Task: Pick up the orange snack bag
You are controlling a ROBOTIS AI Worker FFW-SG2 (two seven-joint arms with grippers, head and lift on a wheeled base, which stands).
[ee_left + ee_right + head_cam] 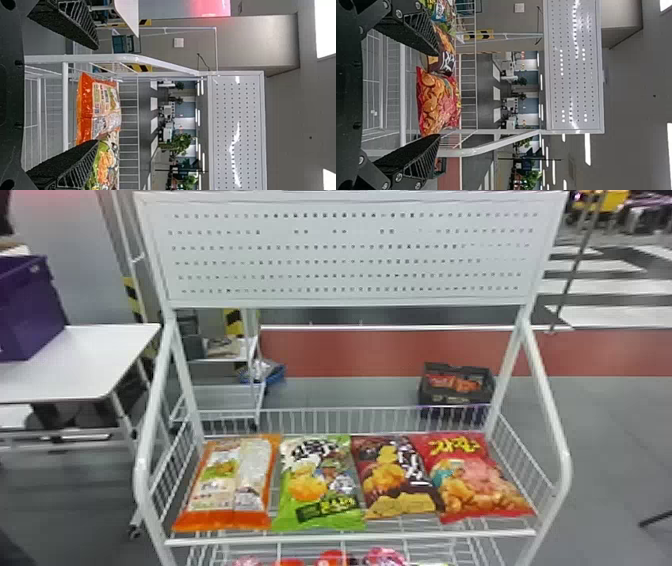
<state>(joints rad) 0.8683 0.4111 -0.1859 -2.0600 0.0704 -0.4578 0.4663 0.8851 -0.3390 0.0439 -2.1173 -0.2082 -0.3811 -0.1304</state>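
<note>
Head view places the glossy, pillow-shaped orange snack bag [231, 485] at the robot's left end of the white wire basket [350, 537], beside the green snack bag [320, 487]. The black two-fingered left pincer [98, 95] and its right counterpart [438, 95] are both released and empty. Center the left pincer over the orange bag, then close gently, clear of wire and neighbor.
</note>
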